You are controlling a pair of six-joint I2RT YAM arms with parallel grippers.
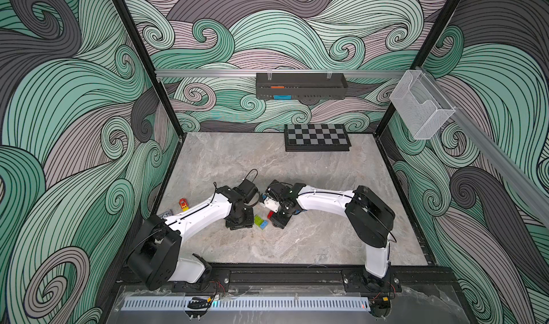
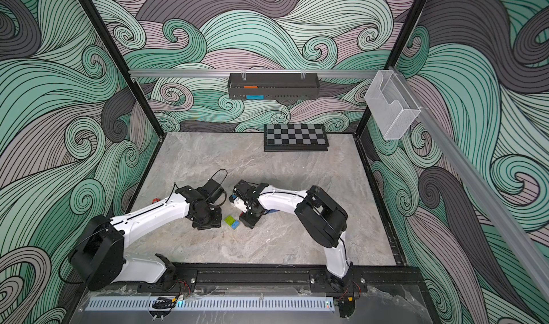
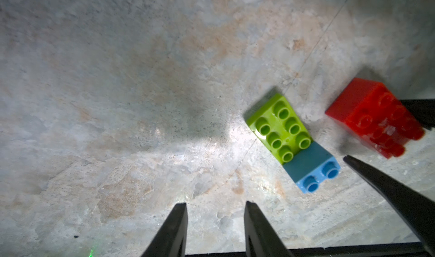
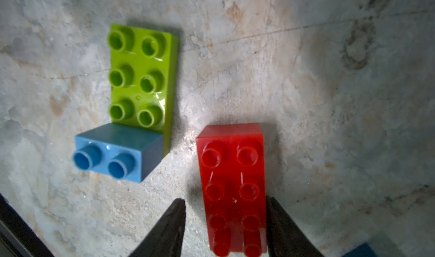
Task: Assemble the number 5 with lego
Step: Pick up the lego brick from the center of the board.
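A lime green brick [image 4: 141, 74] lies studs-up on the table with a small light blue brick [image 4: 113, 149] pressed onto one end; both top views show the pair [image 1: 258, 220] [image 2: 229, 219] between the arms. Beside them lies a red brick [image 4: 231, 173] [image 3: 374, 117]. My right gripper [image 4: 224, 200] straddles the red brick, open. One finger touches its side and the other stands a little off. My left gripper [image 3: 215, 203] hovers over bare table next to the green brick, narrowly open and empty. A blue corner [image 4: 361, 251] peeks in by the right gripper.
A red-and-yellow toy car [image 1: 183, 204] and a patterned card box [image 1: 165, 214] lie by the left arm. A folded chessboard [image 1: 317, 141] lies flat by the back wall. A black tray [image 1: 301, 89] and a wire basket [image 1: 421, 108] hang on the rails.
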